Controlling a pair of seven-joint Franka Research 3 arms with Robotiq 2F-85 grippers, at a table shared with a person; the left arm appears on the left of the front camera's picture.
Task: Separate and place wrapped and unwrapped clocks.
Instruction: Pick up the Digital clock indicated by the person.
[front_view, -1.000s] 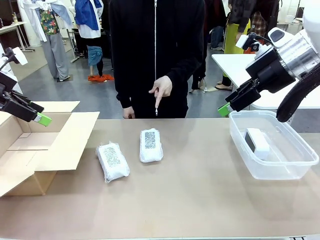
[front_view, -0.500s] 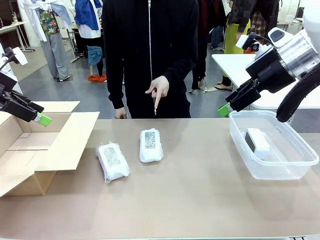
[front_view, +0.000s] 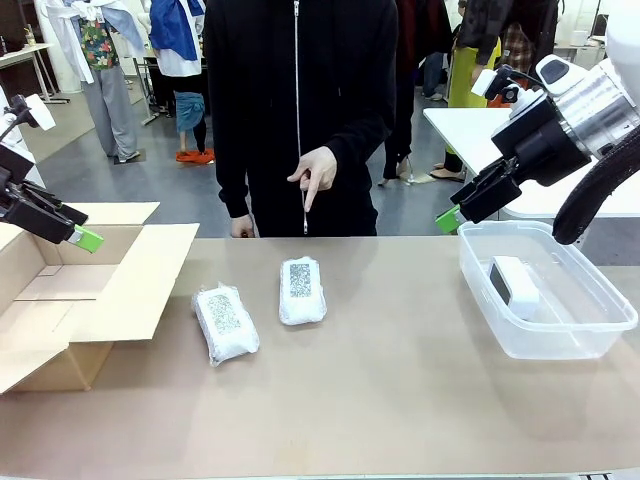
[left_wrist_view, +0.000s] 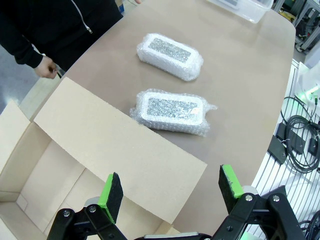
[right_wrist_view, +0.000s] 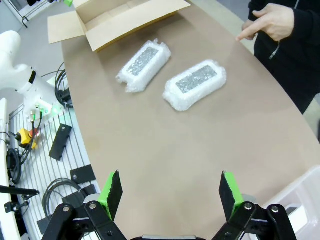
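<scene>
Although the clear tub by the table's right edge blurs it, the bare white block can be seen lying flat inside. Its long axis runs near to far, with a dark side turned left. Left of the table's middle lie two bubble-wrapped clocks, speckled panels up, close together but not touching. The left bundle sits nearer, its far end tipped slightly toward the left edge. The right bundle points almost straight at the far edge. At the left edge, the cardboard box is cut off on its left. Above it the left gripper hangs wide and empty. The right gripper, up by the tub's far left corner, gapes likewise. At the far edge a person's hand points a finger down. The other hand is half hidden behind the table.
</scene>
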